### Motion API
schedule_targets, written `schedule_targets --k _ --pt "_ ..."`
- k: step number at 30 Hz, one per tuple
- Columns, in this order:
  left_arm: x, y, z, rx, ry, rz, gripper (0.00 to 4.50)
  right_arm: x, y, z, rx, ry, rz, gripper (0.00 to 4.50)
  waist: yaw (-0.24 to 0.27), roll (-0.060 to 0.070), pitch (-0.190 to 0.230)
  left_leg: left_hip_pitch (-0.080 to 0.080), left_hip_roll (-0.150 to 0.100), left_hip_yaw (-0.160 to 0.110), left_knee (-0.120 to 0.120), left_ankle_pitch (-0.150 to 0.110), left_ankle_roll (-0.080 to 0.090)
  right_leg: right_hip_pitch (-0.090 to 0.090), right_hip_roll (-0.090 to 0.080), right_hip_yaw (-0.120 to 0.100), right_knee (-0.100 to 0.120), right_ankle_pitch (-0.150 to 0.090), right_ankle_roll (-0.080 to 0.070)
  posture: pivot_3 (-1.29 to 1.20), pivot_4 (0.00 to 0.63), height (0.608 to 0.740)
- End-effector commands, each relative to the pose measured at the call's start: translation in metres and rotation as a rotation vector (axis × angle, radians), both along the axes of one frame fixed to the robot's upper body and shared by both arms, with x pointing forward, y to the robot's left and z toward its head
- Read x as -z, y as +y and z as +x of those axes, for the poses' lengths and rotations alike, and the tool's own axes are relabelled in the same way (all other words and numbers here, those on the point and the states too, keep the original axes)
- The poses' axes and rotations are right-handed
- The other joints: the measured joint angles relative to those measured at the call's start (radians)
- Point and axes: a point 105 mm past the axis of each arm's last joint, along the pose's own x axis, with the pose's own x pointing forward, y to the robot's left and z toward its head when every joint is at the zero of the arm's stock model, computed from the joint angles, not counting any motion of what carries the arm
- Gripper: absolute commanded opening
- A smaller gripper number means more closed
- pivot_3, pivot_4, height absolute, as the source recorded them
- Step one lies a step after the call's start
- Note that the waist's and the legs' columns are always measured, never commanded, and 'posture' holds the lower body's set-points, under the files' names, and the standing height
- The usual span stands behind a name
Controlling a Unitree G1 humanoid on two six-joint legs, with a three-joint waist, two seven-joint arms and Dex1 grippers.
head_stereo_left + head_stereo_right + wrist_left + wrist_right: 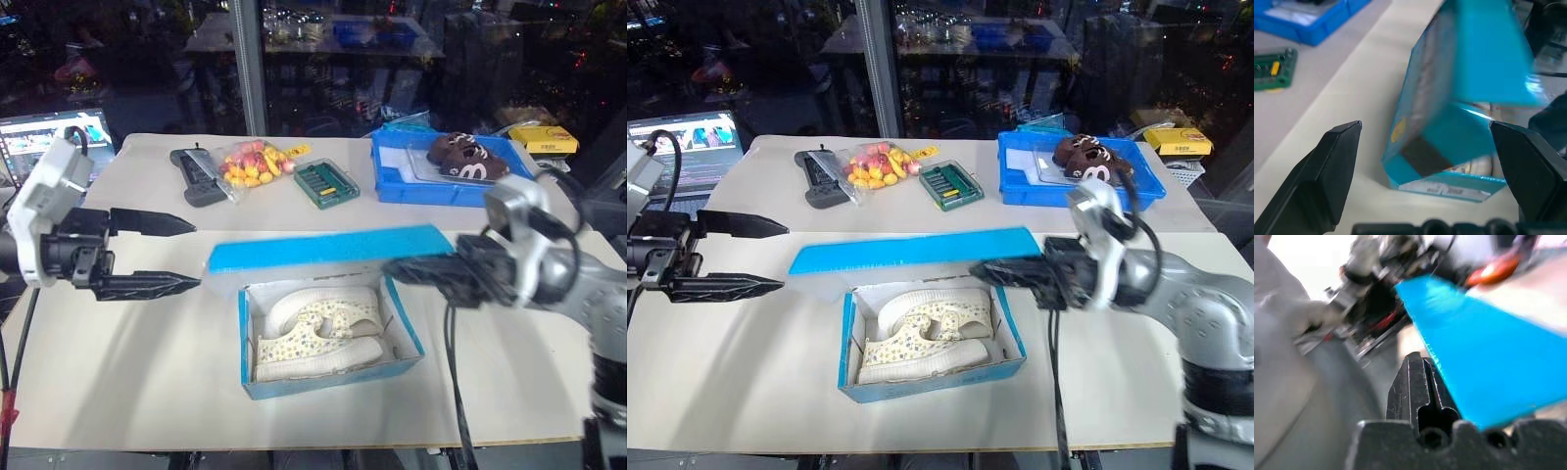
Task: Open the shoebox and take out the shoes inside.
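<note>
shoes (318, 333) in shoebox (333, 377), tray (397, 181) behind

The shoebox (933, 364) sits open on the table (745, 382), its lid (911, 252) raised about level above the back edge. 2 cream shoes (926, 333) lie side by side inside. The right gripper (982, 271), fingers closed together, touches the lid's right end. The left gripper (774, 257), fingers spread wide, hangs just beside the lid's left end, apart from it.

Behind stand a blue tray (1019, 181) with brown shoes (1085, 159), a green case (951, 184), a bag of sweets (878, 164) and a laptop (688, 145).
</note>
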Motion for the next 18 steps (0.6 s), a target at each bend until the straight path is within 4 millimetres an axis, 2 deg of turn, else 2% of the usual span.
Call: schedule_targets --k 1,5,7,14,15,18 --pt "-0.015 0.000 -0.011 -0.020 -0.064 -0.005 4.50 -0.006 0.010 0.039 0.154 -0.060 -0.009 0.05 -0.007 0.000 0.000 -0.001 0.000 0.000 0.000 0.000 0.000 -0.001 0.000 0.000 0.000 0.000 0.000 0.00 0.150 0.740" --pt "-0.017 0.000 -0.023 -0.056 -0.071 -0.013 4.50 -0.010 0.017 0.099 0.377 -0.140 -0.034 0.05 -0.014 0.001 0.001 -0.001 0.000 0.000 0.000 0.000 0.000 -0.001 0.000 0.000 0.000 0.001 -0.002 0.00 0.150 0.740" --pt "-0.017 0.000 -0.027 -0.069 -0.073 -0.014 4.50 -0.003 0.018 0.117 0.439 -0.199 -0.106 0.05 -0.015 0.001 0.001 -0.001 0.000 0.000 0.000 0.000 0.000 -0.002 0.000 0.000 0.000 0.002 -0.002 0.00 0.150 0.740" --pt "-0.011 -0.002 -0.032 -0.100 -0.067 -0.028 4.50 -0.002 0.019 0.127 0.446 -0.235 -0.150 0.05 -0.007 0.002 0.002 -0.003 0.000 0.000 0.000 0.000 0.000 -0.002 0.000 0.000 0.000 0.003 -0.005 0.00 0.150 0.740" --pt "-0.010 -0.002 -0.032 -0.101 -0.066 -0.030 4.50 -0.004 0.019 0.125 0.431 -0.240 -0.161 0.05 -0.008 0.002 0.002 -0.003 0.000 0.000 0.000 0.000 0.000 -0.002 0.000 0.000 0.000 0.003 -0.005 0.00 0.150 0.740" --pt "-0.009 -0.004 -0.032 -0.101 -0.061 -0.042 4.50 -0.018 0.016 0.098 0.262 -0.237 -0.187 0.05 -0.006 0.003 0.002 -0.003 0.000 0.000 -0.001 0.000 0.000 -0.002 0.000 0.000 0.000 0.003 -0.006 0.00 0.150 0.740"
